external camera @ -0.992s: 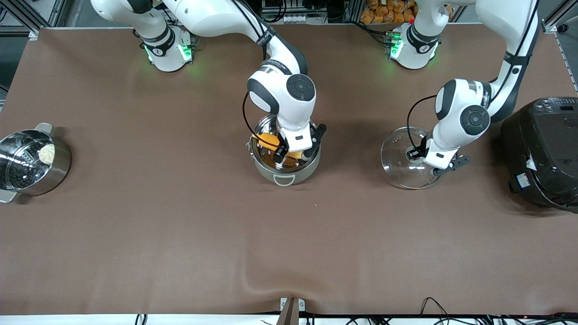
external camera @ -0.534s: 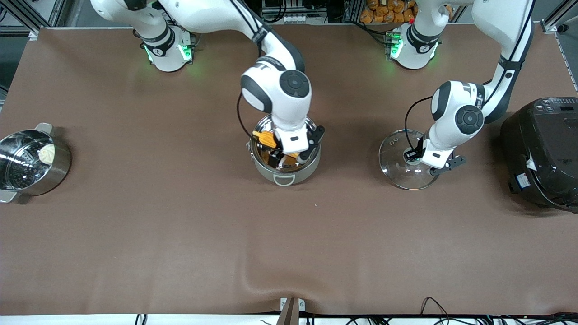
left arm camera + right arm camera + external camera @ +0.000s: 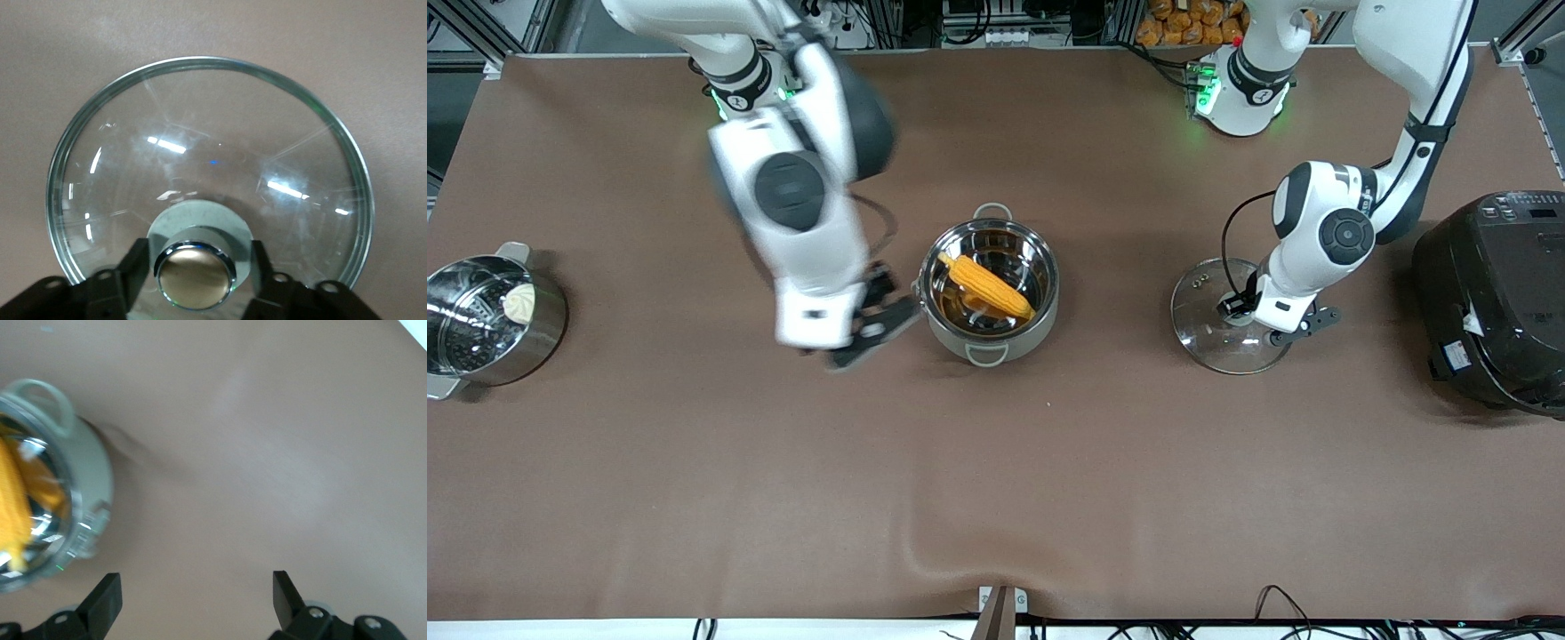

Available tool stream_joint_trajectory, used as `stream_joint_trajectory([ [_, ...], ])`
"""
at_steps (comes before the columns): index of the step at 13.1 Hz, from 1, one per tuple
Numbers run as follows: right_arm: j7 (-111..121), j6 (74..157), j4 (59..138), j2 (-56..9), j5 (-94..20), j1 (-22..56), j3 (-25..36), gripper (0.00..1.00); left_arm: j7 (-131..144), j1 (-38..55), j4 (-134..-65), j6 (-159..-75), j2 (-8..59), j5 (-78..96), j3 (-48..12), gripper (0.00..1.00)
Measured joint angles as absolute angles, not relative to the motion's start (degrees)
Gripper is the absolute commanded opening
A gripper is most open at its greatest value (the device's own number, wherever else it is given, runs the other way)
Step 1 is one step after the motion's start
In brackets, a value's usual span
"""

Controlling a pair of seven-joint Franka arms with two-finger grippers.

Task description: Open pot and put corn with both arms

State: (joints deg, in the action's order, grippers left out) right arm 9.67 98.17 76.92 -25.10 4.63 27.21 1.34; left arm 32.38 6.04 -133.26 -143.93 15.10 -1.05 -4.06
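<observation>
Open-topped, the pot (image 3: 990, 292) sits mid-counter, lid off, with the corn (image 3: 985, 284) lying slantwise inside, pointed tip toward the right arm's end and slightly farther from the front camera, blunt end resting low against the wall nearer the left arm's end. Raised over bare brown counter (image 3: 996, 480) just beside the pot, toward the right arm's end: the right gripper (image 3: 869, 331), fingers spread wide with nothing between them; in the right wrist view (image 3: 193, 603), black fingertips (image 3: 107, 600) apart over plain surface, the pot (image 3: 47, 513) and a yellow strip of corn (image 3: 15, 513) off at the frame's edge. Well apart from the pot, toward the left arm's end: the clear glass lid (image 3: 1223, 311), flat on the counter. Down on it, the left gripper (image 3: 1238, 305), at the copper-coloured knob (image 3: 193, 275); seen from the left wrist, dark fingers (image 3: 133, 263) standing on either side of the knob, close against it, though actual contact hard to judge. Beside the lid at the counter's edge on the left arm's end, a large black rice cooker (image 3: 1494, 298). At the right arm's end, a steel pot (image 3: 485, 320) with perforated insert holding a white lump (image 3: 519, 302).
</observation>
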Motion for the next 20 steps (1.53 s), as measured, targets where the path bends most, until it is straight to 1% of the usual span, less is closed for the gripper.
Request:
stream_joint_trajectory([
  [2, 9.71, 95.42, 77.12, -22.32, 4.57, 21.64, 1.36, 1.0, 32.38, 6.0, -131.58, -143.73, 14.42, -1.05, -4.08, 1.0],
  [3, 9.74, 94.77, 77.4, -20.61, 4.54, 18.78, 1.38, 1.0, 32.38, 5.98, -129.78, -141.73, 13.35, -1.05, -4.08, 1.0],
  [5, 9.67, 94.68, 78.62, -16.85, 4.49, 13.85, 1.41, 1.0, 32.38, 5.85, -123.46, -131.57, 10.33, -1.05, -4.03, 1.0],
  [7, 9.67, 95.39, 80.99, -12.01, 4.16, 9.64, 1.48, 1.0, 32.38, 5.64, -115.2, -120.26, 7.6, -1.05, -3.77, 1.0],
  [8, 9.65, 95.11, 82.54, -9.31, 4.0, 8.31, 1.7, 1.0, 32.08, 5.21, -110.99, -115.91, 6.72, -1.06, -3.66, 1.0],
  [10, 9.59, 93.58, 86.34, -4.15, 3.86, 7.45, 3.5, 1.0, 28.66, 3.95, -103.02, -108.28, 5.98, -1.18, -3.56, 1.0],
  [12, 9.5, 91.37, 88.7, -1.23, 3.82, 6.02, 4.37, 1.0, 23.57, 2.74, -97.25, -103.13, 5.79, -1.24, -3.53, 1.0],
  [14, 9.47, 90.46, 89.52, -0.29, 3.63, 4.32, 4.36, 1.0, 19.28, 2.4, -95.0, -101.44, 4.69, -1.25, -3.48, 1.0],
  [18, 8.76, 90.29, 89.6, 0.04, -1.02, 0.73, 3.44, 1.0, 14.55, 2.23, -93.85, -100.09, 2.21, -1.33, -3.44, 1.0],
  [20, 6.65, 89.85, 89.6, 0.13, -1.71, 0.28, 3.29, 1.0, 14.49, 1.96, -91.05, -96.87, 2.01, -1.4, -3.43, 1.0],
])
